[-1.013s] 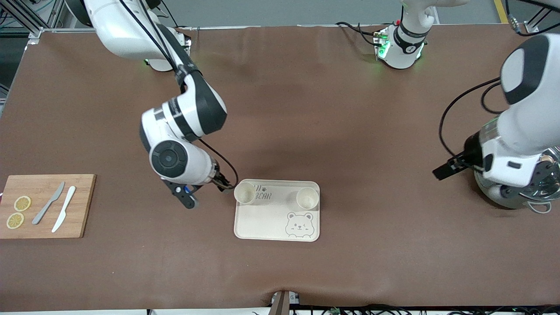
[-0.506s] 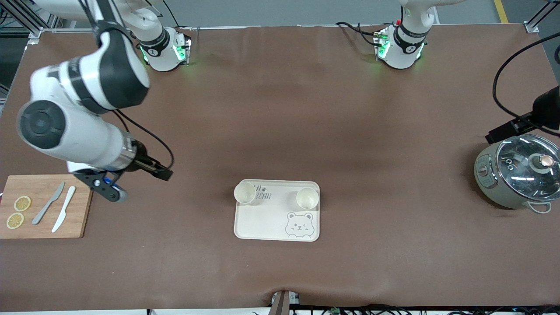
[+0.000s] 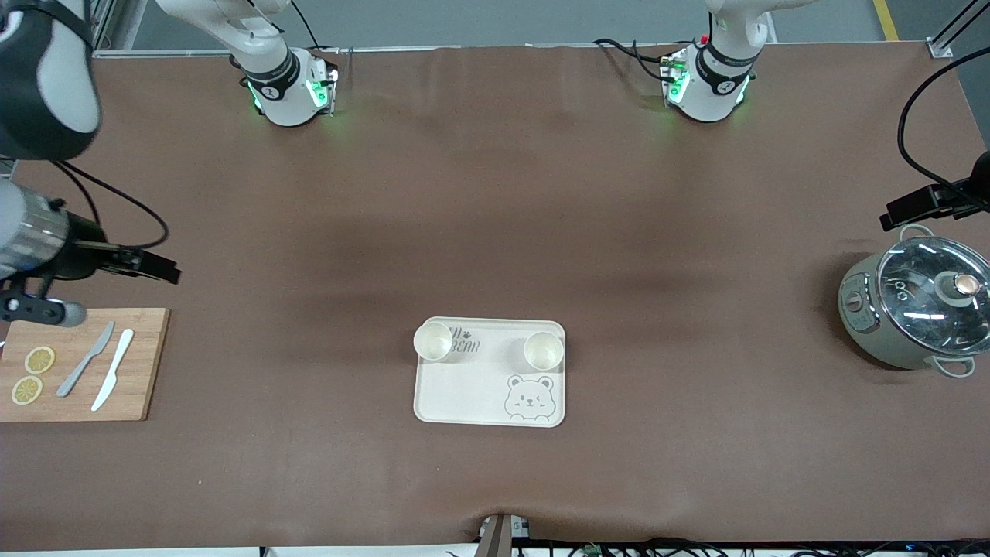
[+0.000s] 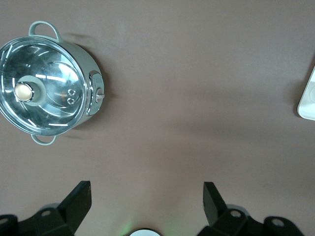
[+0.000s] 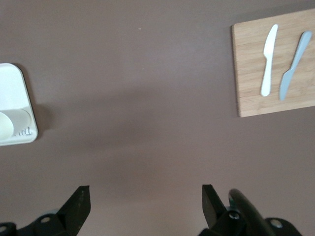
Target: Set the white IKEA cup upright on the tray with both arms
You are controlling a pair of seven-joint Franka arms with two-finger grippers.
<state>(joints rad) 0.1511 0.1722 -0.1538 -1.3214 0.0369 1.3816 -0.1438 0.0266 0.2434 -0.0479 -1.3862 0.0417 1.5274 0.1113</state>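
Note:
The cream tray (image 3: 464, 396) with the bear face lies near the table's middle. Two white cups stand upright on it, one (image 3: 433, 341) toward the right arm's end, the other (image 3: 543, 350) toward the left arm's end. My right gripper (image 3: 164, 271) is open and empty, up over bare table beside the cutting board; its wrist view (image 5: 145, 192) shows the tray's corner (image 5: 12, 83) and a cup's rim (image 5: 7, 124). My left gripper (image 3: 896, 216) is open and empty, over the table beside the pot; its wrist view (image 4: 147, 189) shows the tray's edge (image 4: 308, 98).
A bamboo cutting board (image 3: 147, 363) with two knives (image 3: 85, 360) and lemon slices (image 3: 39, 360) lies at the right arm's end, and shows in the right wrist view (image 5: 251, 69). A grey pot (image 3: 916, 309) with a glass lid stands at the left arm's end (image 4: 47, 88).
My right gripper has drawn back from the cup on the tray and risen toward the right arm's end. My left arm has pulled away from over the pot. The cups have not moved.

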